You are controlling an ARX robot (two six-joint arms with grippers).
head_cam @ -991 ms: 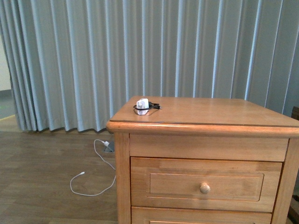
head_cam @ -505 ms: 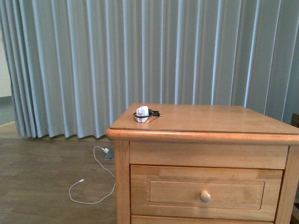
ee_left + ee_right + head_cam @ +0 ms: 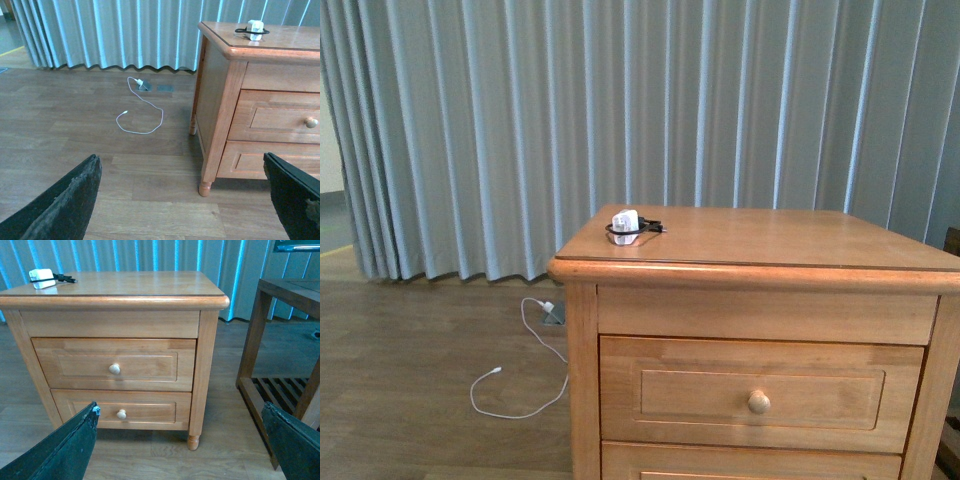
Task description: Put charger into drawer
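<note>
I log nothing done: charger [image 3: 626, 226] lies on the worktop [image 3: 770, 235], drawer [image 3: 760, 393] shut, left hand [image 3: 180, 156] and right hand [image 3: 180, 405] both spread empty.

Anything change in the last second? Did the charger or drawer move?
Only the front camera's framing dipped and came back; no object moved. The small white charger with black cord stays on the honey-coloured wooden cabinet, top drawer shut. Nothing was grasped: left gripper and right gripper open.
</note>
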